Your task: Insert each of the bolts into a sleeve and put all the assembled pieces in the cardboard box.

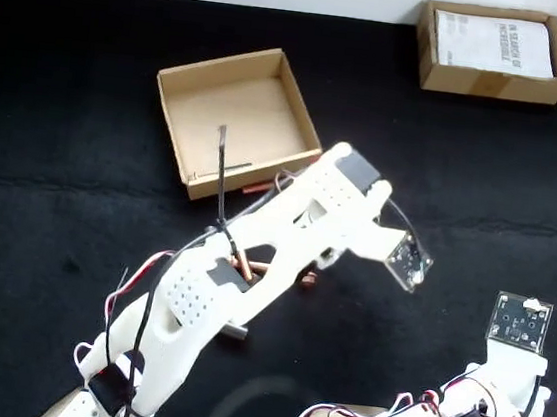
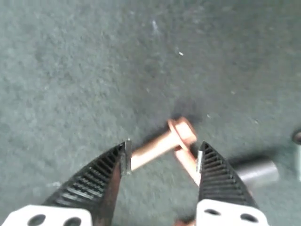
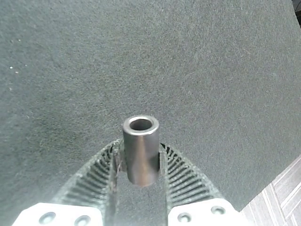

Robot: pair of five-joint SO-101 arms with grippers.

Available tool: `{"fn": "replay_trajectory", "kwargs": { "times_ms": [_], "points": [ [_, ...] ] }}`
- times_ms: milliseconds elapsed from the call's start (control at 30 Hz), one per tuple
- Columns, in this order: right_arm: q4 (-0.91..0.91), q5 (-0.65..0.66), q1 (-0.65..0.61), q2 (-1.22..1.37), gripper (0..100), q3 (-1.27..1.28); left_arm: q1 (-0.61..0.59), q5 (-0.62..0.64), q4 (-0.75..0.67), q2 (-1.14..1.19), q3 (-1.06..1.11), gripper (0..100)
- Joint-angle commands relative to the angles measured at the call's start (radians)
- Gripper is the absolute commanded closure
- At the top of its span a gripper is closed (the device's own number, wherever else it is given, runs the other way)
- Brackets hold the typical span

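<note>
In the left wrist view, two copper bolts [image 2: 160, 143] lie on the dark mat with the head of one touching the shaft of the other. My left gripper [image 2: 164, 148] is open just above them, one finger on each side. A grey sleeve [image 2: 256, 172] lies on its side close by. My right gripper [image 3: 140, 150] is shut on another metal sleeve [image 3: 140, 150], held upright with its bore facing the camera. In the high view the left arm [image 1: 286, 230] stretches over the bolts [image 1: 308, 279], in front of the open cardboard box [image 1: 238, 118]. A sleeve [image 1: 234, 331] lies beside that arm.
A second cardboard box [image 1: 498, 52] with a printed sheet in it stands at the back right. Another copper bolt [image 1: 255, 191] lies by the near wall of the open box. The right arm [image 1: 519, 322] is at the front right, near the table edge.
</note>
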Motion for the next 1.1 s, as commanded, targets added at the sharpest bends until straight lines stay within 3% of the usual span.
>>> {"fn": "replay_trajectory", "kwargs": {
  "times_ms": [0, 233, 400, 667, 767, 933, 1067],
  "points": [
    [-0.016, 0.015, -0.01, -0.015, 99.1, -0.008, -0.022, -0.33, -0.06, 0.005, -0.038, 77],
    [-0.016, 0.015, -0.01, -0.015, 99.1, -0.012, -0.044, -0.331, -0.143, 0.056, -0.038, 78],
    [-0.016, 0.014, -0.01, -0.015, 99.1, -0.012, -0.038, -0.331, -0.143, 0.068, -0.038, 99],
    [-0.018, 0.011, -0.012, -0.015, 99.1, -0.002, -0.015, -0.322, -0.147, 0.061, -0.039, 99],
    [-0.024, 0.009, -0.012, -0.015, 99.1, -0.005, 0.007, -0.227, -0.13, 0.061, -0.104, 99],
    [-0.024, 0.0, -0.016, -0.015, 99.1, -0.013, 0.045, -0.048, 0.032, 0.061, -0.346, 99],
    [-0.018, -0.149, -0.068, -0.015, 99.1, -0.039, 0.082, 0.132, 0.129, 0.061, -0.53, 99]
  ]
}}
